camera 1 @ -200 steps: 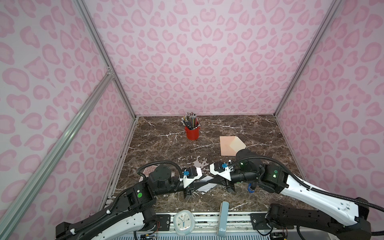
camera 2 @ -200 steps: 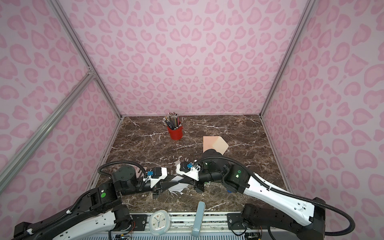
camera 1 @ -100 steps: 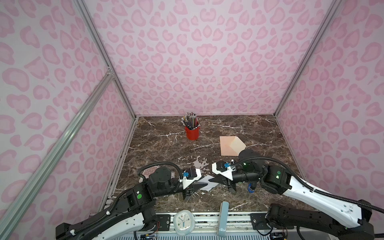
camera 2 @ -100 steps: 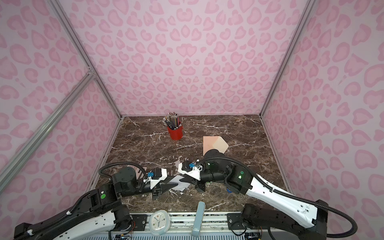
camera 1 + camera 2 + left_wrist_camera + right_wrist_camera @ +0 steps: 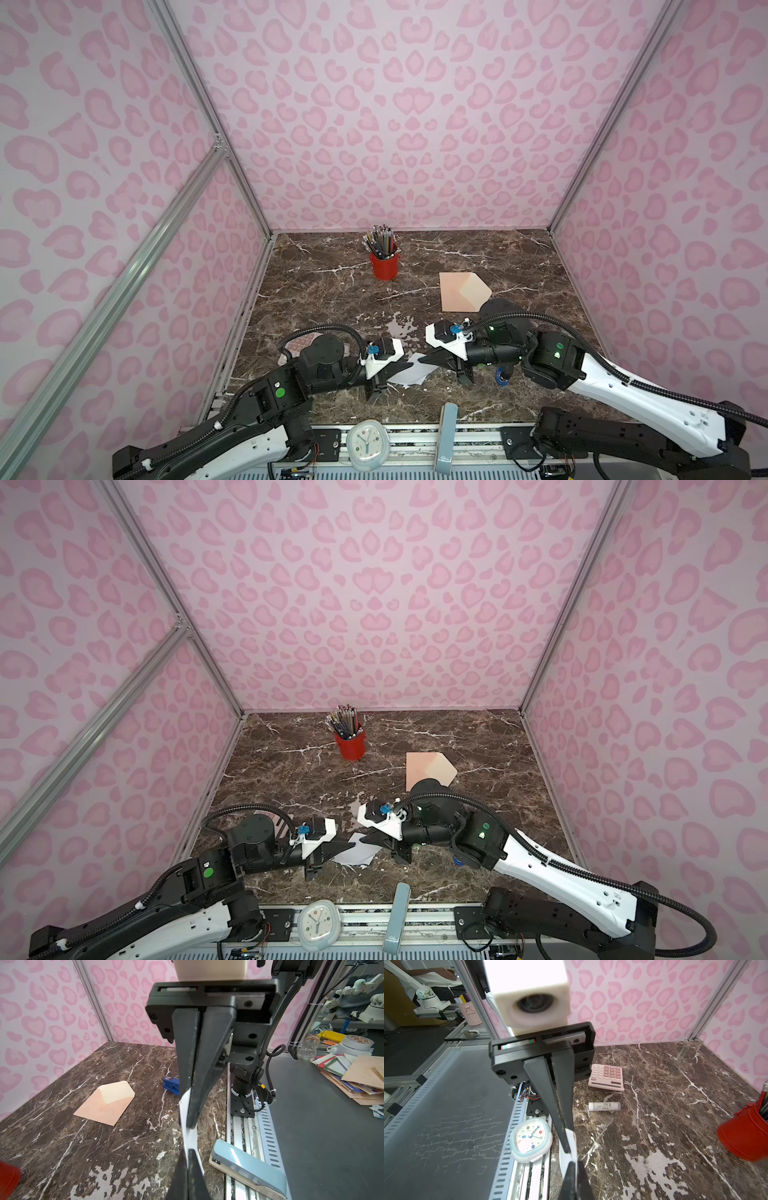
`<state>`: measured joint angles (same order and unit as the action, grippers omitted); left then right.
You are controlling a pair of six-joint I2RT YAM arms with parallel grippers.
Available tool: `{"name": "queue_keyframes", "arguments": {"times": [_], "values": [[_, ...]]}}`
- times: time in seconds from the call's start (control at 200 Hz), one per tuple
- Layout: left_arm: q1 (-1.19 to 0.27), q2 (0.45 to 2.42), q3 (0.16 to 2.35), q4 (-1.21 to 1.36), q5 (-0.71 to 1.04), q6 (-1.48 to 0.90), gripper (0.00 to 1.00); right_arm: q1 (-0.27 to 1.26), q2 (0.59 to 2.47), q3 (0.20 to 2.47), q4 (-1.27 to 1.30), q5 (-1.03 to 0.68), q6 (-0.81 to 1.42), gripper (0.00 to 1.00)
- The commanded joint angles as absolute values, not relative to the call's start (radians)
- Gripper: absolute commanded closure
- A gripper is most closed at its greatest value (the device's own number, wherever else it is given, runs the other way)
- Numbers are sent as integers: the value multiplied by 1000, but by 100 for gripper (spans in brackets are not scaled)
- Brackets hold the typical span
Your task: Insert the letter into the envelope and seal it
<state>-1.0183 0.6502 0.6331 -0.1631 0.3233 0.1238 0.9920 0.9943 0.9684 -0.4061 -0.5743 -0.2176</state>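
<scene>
The letter (image 5: pixel 411 375) is over the near middle of the tabletop (image 5: pixel 332 291), pinched between the left tool (image 5: pixel 401 367) and the right tool (image 5: pixel 428 360), both closed on its opposite edges. It looks light, thin and floppy; I think pulling apart may tear it. The envelope (image 5: pixel 459 293) lies far right, flap open.

**Pink booth, dark marble floor**

You are looking into a booth closed by 3 walls (image 5: pixel 395 124), papered pale pink with darker heart-shaped blotches. Silver aluminium posts (image 5: pixel 613 124) run up the 2 back corners, and a slanted strut (image 5: pixel 124 284) crosses the left wall. The floor (image 5: pixel 519 257) is dark brown marble veined white. A slotted metal rail (image 5: pixel 411 440) lines the front edge, with a grey bench top (image 5: pixel 322 1136) beyond it. The light is even and soft.
</scene>
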Motion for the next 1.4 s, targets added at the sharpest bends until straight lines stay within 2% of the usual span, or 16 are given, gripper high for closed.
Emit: {"name": "queue_keyframes", "arguments": {"times": [0.0,0.07,0.13,0.225,0.26,0.335,0.485,0.545,0.625,0.7,0.87,1.055,1.26,1.295,1.36,1.395], "values": [[-1018,651,634,-151,306,121,96,989,993,961,-353,-574,-204,100],[-1018,645,635,-147,272,131,96,989,995,960,-363,-553,-213,100],[-1018,641,644,-153,263,143,96,990,1006,968,-402,-548,-239,85],[-1018,644,663,-165,275,159,96,990,1042,994,-456,-540,-259,80],[-1018,648,668,-166,283,164,96,991,1052,997,-460,-539,-263,83],[-1019,659,676,-169,293,170,96,989,1065,999,-453,-538,-266,100],[-1019,668,673,-160,288,169,96,990,1055,993,-422,-543,-263,100],[-1019,658,666,-149,259,160,86,988,1042,991,-411,-545,-261,100],[-1016,635,649,-133,215,149,65,977,1011,975,-385,-553,-251,100],[-1004,616,634,-125,207,141,59,963,976,956,-353,-566,-230,100],[-977,638,627,-135,254,124,63,943,925,923,-299,-589,-192,100],[-963,676,641,-94,310,116,96,943,920,923,-310,-594,-184,100],[-951,667,651,-100,303,104,95,940,894,912,-314,-576,-185,100],[-948,658,645,-97,293,98,91,937,887,905,-307,-573,-183,100],[-942,640,634,-89,289,91,76,931,873,891,-283,-571,-172,100],[-939,632,627,-83,290,85,73,928,866,881,-268,-573,-163,100]]}}
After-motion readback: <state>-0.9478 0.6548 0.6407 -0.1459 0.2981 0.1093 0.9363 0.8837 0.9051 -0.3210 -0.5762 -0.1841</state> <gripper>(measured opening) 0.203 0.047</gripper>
